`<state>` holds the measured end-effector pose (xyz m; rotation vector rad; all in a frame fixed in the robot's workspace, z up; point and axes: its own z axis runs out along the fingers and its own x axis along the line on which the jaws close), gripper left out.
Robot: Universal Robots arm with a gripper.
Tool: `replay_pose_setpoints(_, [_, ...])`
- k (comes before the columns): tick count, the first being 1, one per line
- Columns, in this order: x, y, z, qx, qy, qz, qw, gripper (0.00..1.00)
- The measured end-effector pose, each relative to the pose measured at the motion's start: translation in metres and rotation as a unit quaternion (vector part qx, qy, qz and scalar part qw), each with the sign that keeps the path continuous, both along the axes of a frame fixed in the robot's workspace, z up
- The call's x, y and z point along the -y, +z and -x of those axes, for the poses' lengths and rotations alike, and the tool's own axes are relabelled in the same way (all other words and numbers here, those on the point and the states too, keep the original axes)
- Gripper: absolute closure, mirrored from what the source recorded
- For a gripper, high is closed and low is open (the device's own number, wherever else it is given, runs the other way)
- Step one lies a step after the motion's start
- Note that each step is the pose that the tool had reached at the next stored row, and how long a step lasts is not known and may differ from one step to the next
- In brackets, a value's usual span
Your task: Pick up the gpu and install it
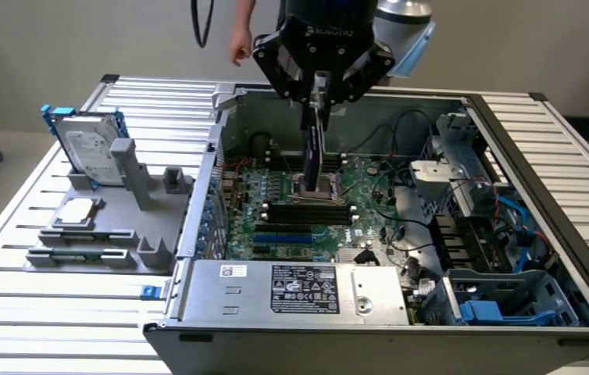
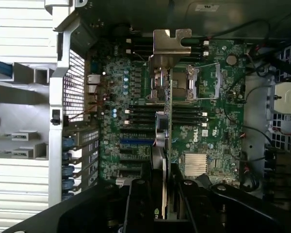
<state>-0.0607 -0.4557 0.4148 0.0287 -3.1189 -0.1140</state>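
The robot's black gripper [image 1: 319, 95] hangs over the open grey metal computer case [image 1: 209, 180], which stands on the slatted aluminium surface [image 1: 23, 281] beside a grey moulded parts holder [image 1: 86, 234]. Its fingers [image 2: 138, 206] are pinching the gpu [image 1: 315, 144], a thin green circuit card with a black shroud on one face, and hold it on edge above the green motherboard [image 1: 373, 191], well inside the case walls. In the wrist view the gpu [image 2: 168, 116] shows edge-on, with its silver end bracket [image 2: 171, 46] at the end farthest from the gripper [image 2: 164, 196].

The card looks light and stiff, but I judge it fragile. The board would crack or flex under side load, and its small soldered parts should not be pressed. The flat shroud and the bare board edge opposite are the safest places to take hold, and the grip appears to sit there. The smooth shroud could slip if the card meets resistance.

The card's lower edge and its connector are hidden. Whether it touches the motherboard or hangs clear cannot be told. The slot beneath is covered by the card itself, and the finger pads' contact is masked by the gripper body.
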Motion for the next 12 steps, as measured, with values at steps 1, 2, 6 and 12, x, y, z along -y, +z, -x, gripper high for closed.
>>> replay_pose_setpoints(1, [-0.0006,-0.0003,-0.0028,0.0011,0.0,0.0,1.0,0.74])
replay_pose_setpoints(2, [-0.0012,-0.0007,-0.005,0.0016,0.0,0.0,1.0,0.74])
replay_pose_setpoints(6, [-0.0035,-0.0034,-0.0095,0.0021,-0.001,0.0,1.0,0.74])
replay_pose_setpoints(12, [-0.0035,-0.0034,-0.0095,0.0015,-0.001,0.0,1.0,0.74])
